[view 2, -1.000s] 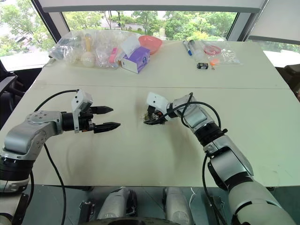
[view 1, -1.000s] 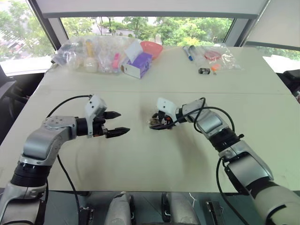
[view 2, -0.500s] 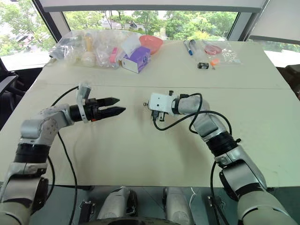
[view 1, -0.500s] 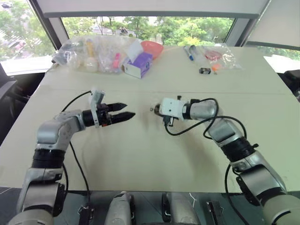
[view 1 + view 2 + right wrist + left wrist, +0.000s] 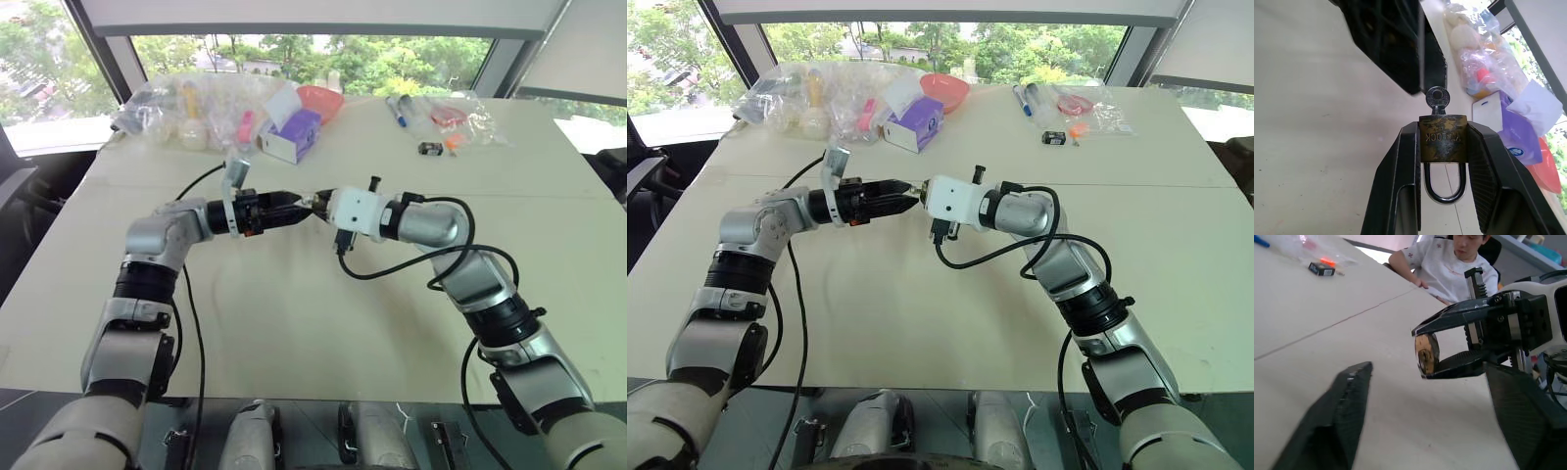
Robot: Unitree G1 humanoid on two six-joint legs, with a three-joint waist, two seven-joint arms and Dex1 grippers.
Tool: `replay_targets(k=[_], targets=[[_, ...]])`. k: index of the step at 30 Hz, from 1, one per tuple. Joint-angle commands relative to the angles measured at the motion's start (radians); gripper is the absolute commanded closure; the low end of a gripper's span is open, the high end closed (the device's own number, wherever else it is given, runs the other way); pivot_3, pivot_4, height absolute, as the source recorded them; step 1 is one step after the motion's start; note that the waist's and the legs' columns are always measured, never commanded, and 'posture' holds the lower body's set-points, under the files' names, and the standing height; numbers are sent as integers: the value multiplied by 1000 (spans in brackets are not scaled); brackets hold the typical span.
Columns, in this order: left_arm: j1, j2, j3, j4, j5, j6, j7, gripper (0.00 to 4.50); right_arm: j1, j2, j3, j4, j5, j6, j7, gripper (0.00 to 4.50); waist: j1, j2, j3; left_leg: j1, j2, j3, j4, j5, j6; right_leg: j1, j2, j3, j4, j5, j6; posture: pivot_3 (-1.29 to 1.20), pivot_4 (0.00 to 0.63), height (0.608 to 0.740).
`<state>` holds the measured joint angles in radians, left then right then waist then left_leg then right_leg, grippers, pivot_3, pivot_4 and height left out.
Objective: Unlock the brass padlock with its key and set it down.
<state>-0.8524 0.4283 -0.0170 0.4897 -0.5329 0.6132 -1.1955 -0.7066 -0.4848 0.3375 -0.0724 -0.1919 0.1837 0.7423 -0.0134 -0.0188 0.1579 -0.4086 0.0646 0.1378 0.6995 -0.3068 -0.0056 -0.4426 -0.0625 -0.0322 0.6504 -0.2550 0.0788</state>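
Note:
The brass padlock (image 5: 1442, 138) hangs above the table with my right gripper (image 5: 1442, 131) shut on its body. Its silver shackle (image 5: 1444, 185) points back between the fingers. Its key (image 5: 1438, 98) sticks out of the far end. In the head views the right gripper (image 5: 319, 205) is level, facing my left gripper (image 5: 297, 209), and their tips almost meet over the table's middle. In the left wrist view the padlock's (image 5: 1426, 352) key end faces the left gripper (image 5: 1428, 369). The left gripper is open, its dark fingers (image 5: 1347, 421) apart on either side and touching nothing.
Along the table's far edge lie clear plastic bags (image 5: 176, 103), a purple box (image 5: 291, 135), a red bowl (image 5: 318, 100), a blue marker (image 5: 394, 110) and a small black gadget (image 5: 427, 149). A seated person (image 5: 1449, 259) is beyond the table.
My right gripper lifted the padlock off the table and rolled it level. My left gripper swung right and up until its tips reached the key end, its fingers narrower than before.

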Motion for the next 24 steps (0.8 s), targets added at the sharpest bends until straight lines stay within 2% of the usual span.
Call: replay_targets(k=[1, 2, 13, 17, 24], targets=[[-20, -3, 9, 3, 8, -23, -27, 2840, 3, -8, -35, -77, 4, 6, -2, 3811, -2, 0, 0, 0, 0, 0, 0, 0, 0, 0, 0, 0, 0, 0, 0, 0, 150, 734], [-20, -6, 10, 6, 9, -24, -27, 3317, 7, -10, -35, -85, 5, 10, 1, 3811, -2, 0, 0, 0, 0, 0, 0, 0, 0, 0, 0, 0, 0, 0, 0, 0, 150, 734], [-38, -29, 47, 48, 8, -33, -20, 3317, 16, -13, -25, -119, 7, 28, 23, 3811, 0, 0, 0, 0, 0, 0, 0, 0, 0, 0, 0, 0, 0, 0, 0, 0, 150, 734], [-41, -31, 65, 51, -2, -23, -23, 4477, 20, -12, -24, -120, 5, 30, 25, 3811, 0, 0, 0, 0, 0, 0, 0, 0, 0, 0, 0, 0, 0, 0, 0, 0, 150, 734], [-13, -5, 12, 31, 61, -65, -61, 4477, 21, -8, -26, -119, 4, 36, 26, 3811, -1, 0, 0, 0, 0, 0, 0, 0, 0, 0, 0, 0, 0, 0, 0, 0, 150, 734]])
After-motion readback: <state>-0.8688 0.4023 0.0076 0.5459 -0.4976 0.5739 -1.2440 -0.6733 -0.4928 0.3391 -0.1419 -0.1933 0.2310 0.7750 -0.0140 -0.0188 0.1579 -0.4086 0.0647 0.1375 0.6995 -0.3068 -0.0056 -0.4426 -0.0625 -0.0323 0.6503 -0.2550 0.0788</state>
